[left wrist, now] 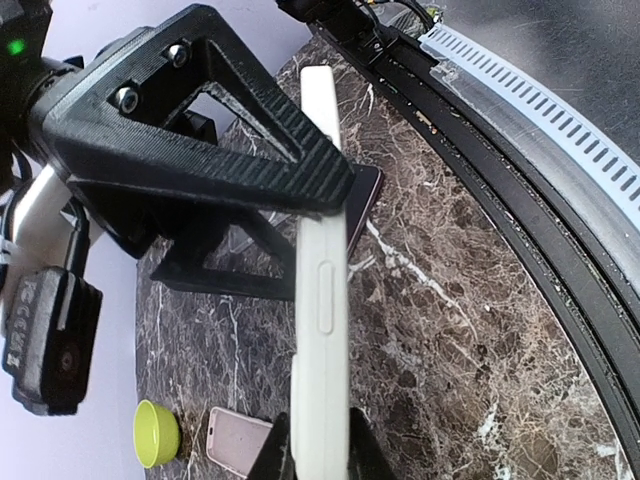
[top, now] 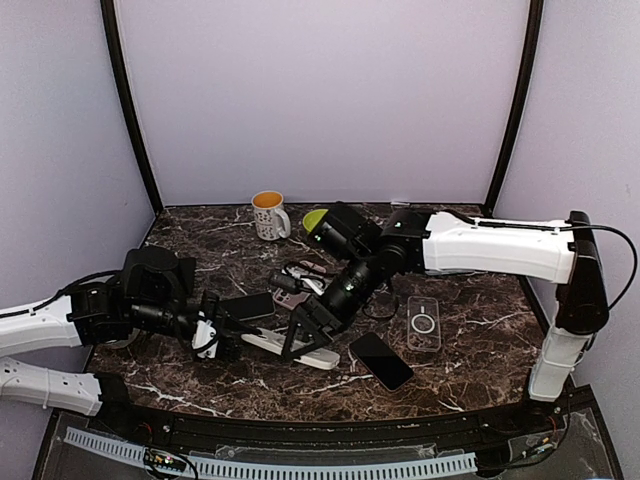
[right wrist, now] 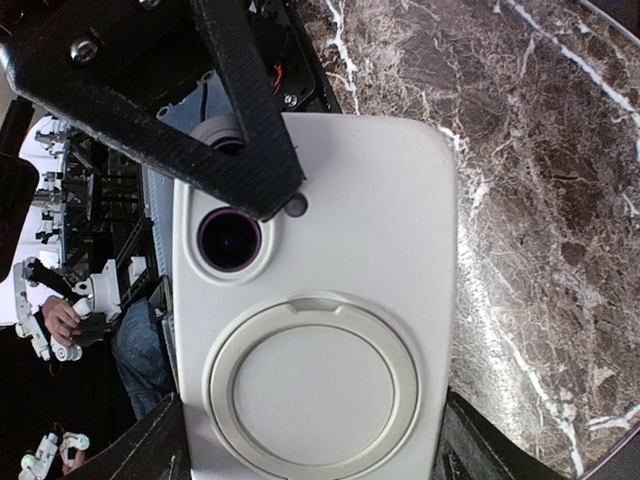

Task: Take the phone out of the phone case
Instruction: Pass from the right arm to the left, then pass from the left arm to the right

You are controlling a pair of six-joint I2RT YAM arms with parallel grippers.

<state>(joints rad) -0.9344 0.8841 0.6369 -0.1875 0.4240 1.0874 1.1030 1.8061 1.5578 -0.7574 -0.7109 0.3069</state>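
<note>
Quick count of what's on or above the dark marble worktop [top: 480, 385]:

- two arms, so two hands
- one white phone case [right wrist: 330, 300] with the phone in it
- one clear empty case [top: 423, 324] towards the right edge
- one black phone [top: 380, 360] lying flat, near the front edge just right of the middle
- one pinkish phone [left wrist: 238, 440] face down around the middle
- one flat dark slab [top: 249, 306] beside it, probably another phone but I can't tell
- one white mug [top: 268, 215], orange inside, near the back edge
- one lime green cup [top: 314, 218] next to the mug

There's also a dark tangle in the middle that I can't make out.

The white case sits between the two hands, a bit left of the middle and close to the front edge. From above it's just a narrow white strip, so it's turned up on its long side. It's held up clear of the worktop. The back is plain off-white with rounded corners and a big raised ring in the middle. There's a round cut-out with the phone's dark lens [right wrist: 230, 240] showing through, and a tiny hole next to that. The side has one long moulded button.

The left hand [top: 230, 343] is pinching one end of the case, a fingertip [left wrist: 278, 455] on each face. The right hand [top: 303, 338] is spread wide at the other end. One black finger [right wrist: 245, 120] has its tip on the case's back by the lens. I can't tell whether the other finger touches it.
</note>
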